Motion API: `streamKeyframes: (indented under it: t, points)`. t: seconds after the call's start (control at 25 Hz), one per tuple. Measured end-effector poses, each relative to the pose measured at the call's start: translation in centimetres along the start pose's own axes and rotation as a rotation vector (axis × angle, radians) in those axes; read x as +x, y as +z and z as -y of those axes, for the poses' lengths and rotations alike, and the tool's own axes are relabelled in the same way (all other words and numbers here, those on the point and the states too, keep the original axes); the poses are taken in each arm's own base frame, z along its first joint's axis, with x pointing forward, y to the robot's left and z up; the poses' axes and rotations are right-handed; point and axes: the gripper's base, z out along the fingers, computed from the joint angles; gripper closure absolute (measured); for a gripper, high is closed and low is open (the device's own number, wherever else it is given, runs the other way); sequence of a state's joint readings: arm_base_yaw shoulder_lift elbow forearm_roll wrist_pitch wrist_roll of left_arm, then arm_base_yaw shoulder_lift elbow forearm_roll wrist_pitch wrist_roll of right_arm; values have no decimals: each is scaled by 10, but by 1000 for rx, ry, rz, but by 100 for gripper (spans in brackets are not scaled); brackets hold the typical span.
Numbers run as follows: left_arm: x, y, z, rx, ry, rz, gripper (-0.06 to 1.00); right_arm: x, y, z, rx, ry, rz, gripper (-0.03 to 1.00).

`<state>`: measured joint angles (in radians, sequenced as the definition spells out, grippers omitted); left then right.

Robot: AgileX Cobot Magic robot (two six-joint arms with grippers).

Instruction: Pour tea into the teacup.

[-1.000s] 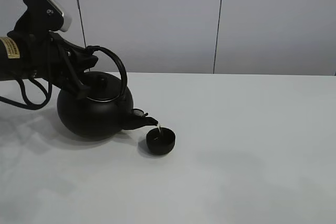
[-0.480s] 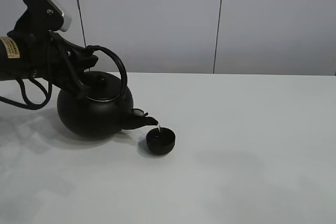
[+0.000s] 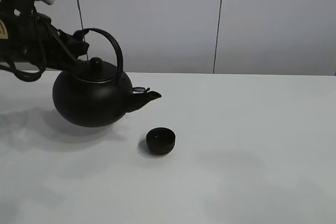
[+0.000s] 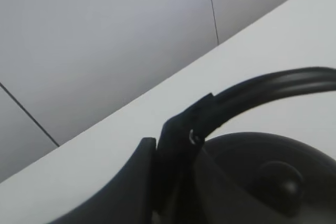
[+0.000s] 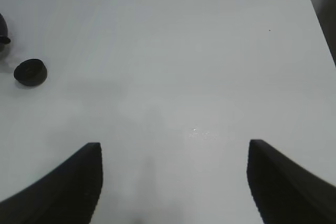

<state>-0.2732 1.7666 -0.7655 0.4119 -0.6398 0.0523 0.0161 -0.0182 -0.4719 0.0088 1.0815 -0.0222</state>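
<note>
Exterior high view: the kettle is now lifted and levelled, its spout raised clear of the teacup, where half a second ago a thin stream was being poured; the pour looks finished. The teacup is left standing on the table. Left wrist view: the left gripper is seen clamped on the kettle's handle. Right wrist view: the right gripper is held open and empty, well away from the teacup.
</note>
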Motion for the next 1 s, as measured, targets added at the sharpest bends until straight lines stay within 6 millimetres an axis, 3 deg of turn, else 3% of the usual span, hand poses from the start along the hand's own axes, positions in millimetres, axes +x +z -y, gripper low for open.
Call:
streamKeyframes:
  t: [0.2, 0.32, 1.0]
  points:
    - [-14, -12, -8, -52, -141, -7, 83, 0, 0, 0, 0, 0, 0, 44]
    - [-11, -18, -10, -86, -219, -30, 83, 0, 0, 0, 0, 0, 0, 44]
    - [50, -68, -37, -309, -413, -60, 83, 0, 0, 0, -2, 1, 0, 44]
